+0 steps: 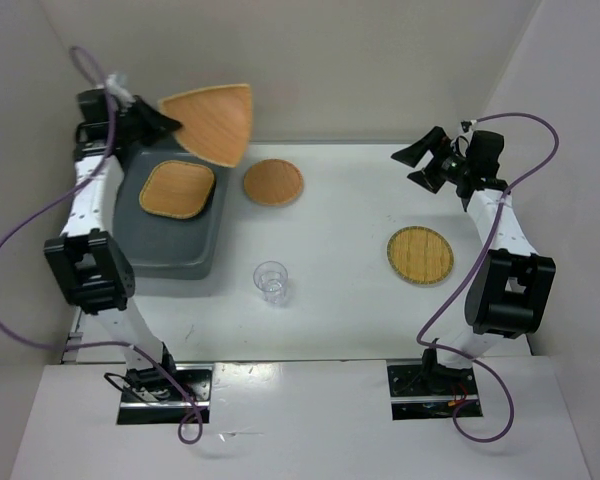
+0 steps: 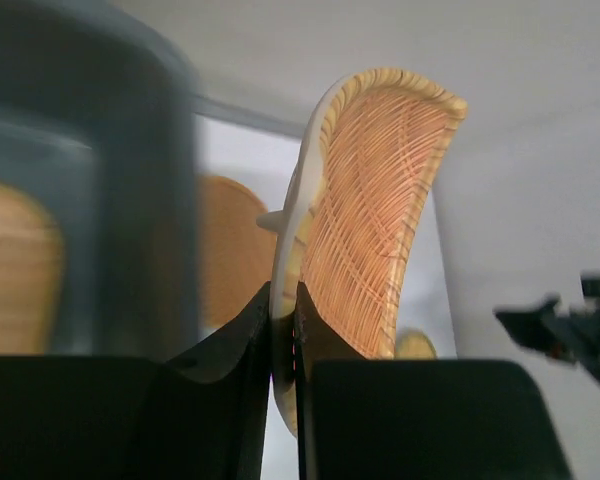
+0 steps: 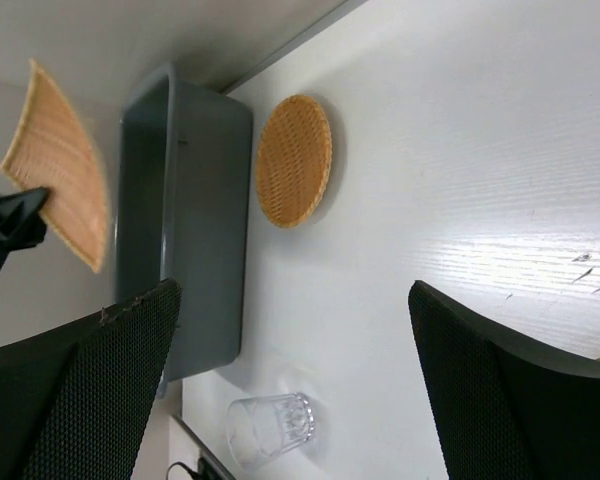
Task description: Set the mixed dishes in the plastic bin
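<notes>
L gripper (image 1: 168,124) pinches triangle tray (image 1: 215,120) by rim: centre over grey bin (image 1: 170,264), lower flat, then release; R gripper (image 1: 427,165) gapes empty.

No txt, labels, brands, nos. or signs legible in any view.

Triangular tray (image 1: 215,120) tilted above grey bin (image 1: 175,265) holding the squarish tray (image 1: 177,189).
</notes>
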Available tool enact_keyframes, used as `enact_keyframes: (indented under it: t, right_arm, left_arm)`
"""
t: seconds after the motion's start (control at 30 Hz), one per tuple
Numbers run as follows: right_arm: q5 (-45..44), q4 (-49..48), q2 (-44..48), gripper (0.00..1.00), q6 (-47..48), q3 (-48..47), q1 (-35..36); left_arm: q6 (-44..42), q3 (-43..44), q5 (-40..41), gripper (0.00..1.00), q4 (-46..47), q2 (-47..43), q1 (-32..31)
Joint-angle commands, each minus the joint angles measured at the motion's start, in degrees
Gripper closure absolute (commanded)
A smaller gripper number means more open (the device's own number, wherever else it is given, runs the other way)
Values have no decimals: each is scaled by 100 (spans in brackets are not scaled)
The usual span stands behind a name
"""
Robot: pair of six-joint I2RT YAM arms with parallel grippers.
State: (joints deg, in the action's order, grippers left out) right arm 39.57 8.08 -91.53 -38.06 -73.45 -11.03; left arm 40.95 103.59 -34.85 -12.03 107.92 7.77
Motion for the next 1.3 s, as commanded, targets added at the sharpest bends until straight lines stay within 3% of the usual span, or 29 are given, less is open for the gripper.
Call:
enact_keyframes:
  t: [0.0, 0.1, 0.4, 1.07, 1.13, 1.27]
  right_arm:
    - [-64, -254, 135, 0, 10, 85, 22]
    - [-64, -254, 82, 0, 10, 138, 22]
    - [-11, -254, -41, 0, 71, 85, 22]
    - [42, -254, -94, 0, 71, 243, 22]
    - [95, -307, -94, 0, 71, 243, 22]
    - [147, -307, -208, 0, 71, 243, 22]
  left_arm:
    - [238, -400, 504, 100, 220, -912, 768]
    - [-78, -848, 1031, 100, -62, -1211, 1121]
    - [-184, -1930, 2368, 100, -186, -1352, 1192]
    - [256, -2106, 2430, 100, 570, 36, 1192]
    - [256, -2106, 2430, 96, 623, 36, 1192]
    - [317, -2168, 2491, 75, 675, 36, 1192]
